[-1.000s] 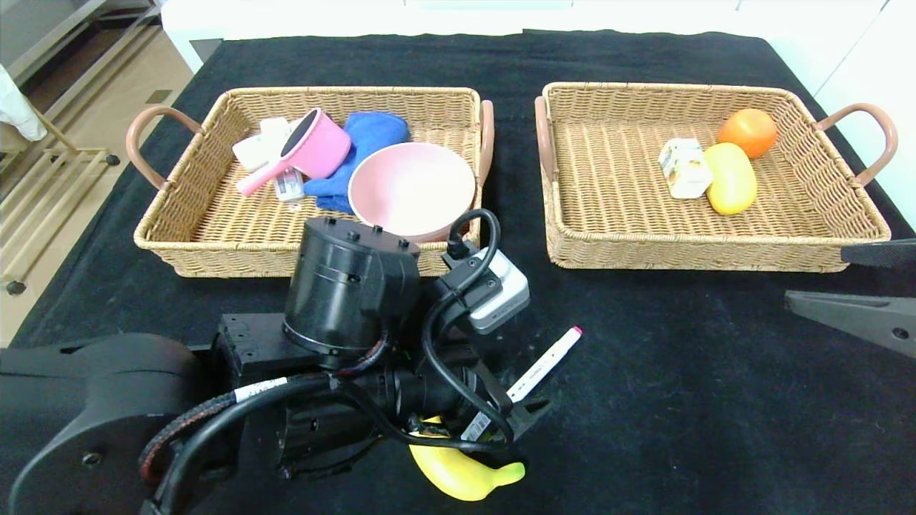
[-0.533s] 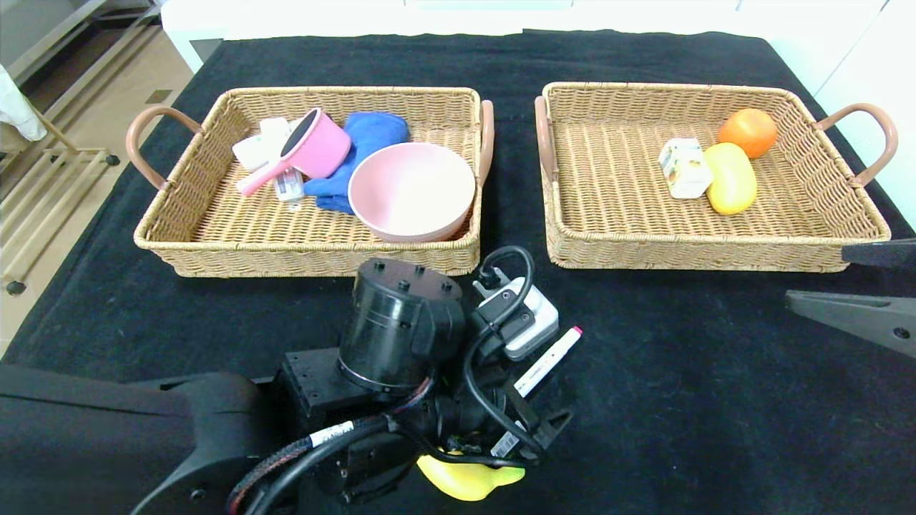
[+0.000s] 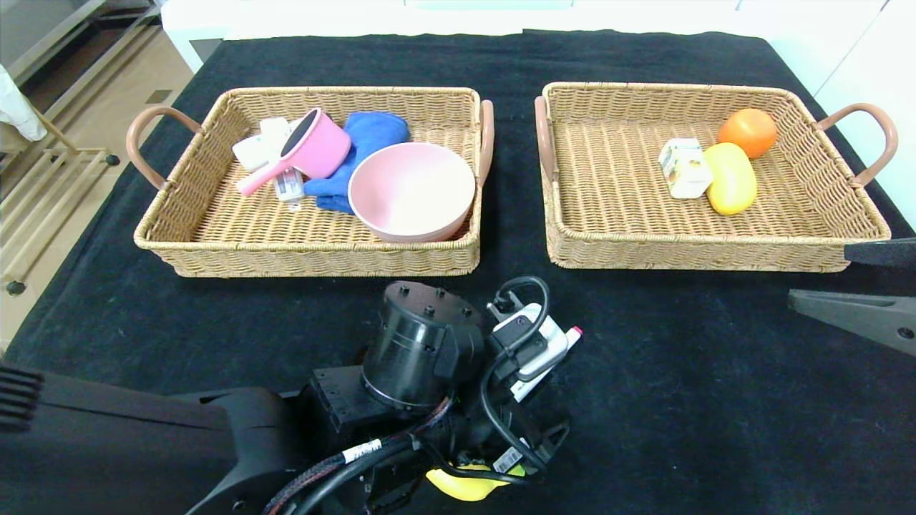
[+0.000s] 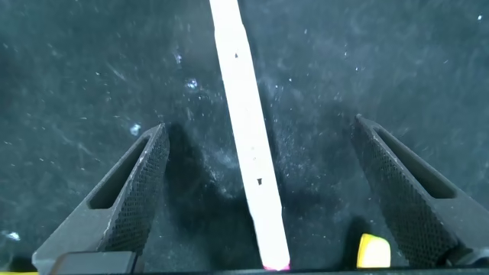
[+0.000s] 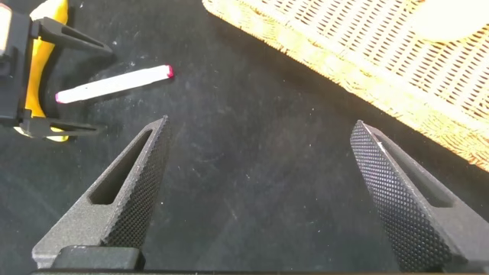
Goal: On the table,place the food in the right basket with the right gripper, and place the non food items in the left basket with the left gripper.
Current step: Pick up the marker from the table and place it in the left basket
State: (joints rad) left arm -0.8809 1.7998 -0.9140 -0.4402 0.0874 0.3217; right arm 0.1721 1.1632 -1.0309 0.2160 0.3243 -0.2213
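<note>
While left gripper [image 4: 256, 191] straddles the marker [image 4: 248, 145], jaws apart, closing risks catching adjacent banana [image 3: 465, 486]; right gripper [image 5: 263, 191] idle, jaws apart.

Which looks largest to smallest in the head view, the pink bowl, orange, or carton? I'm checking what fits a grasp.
1. Bowl, clearly largest.
2. Orange and carton look about alike; the orange sits farther back, so I won't rank them.

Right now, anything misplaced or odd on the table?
Nothing spilled or damaged. Only the marker and banana lie outside the baskets; the open left pincer straddles the marker.
</note>
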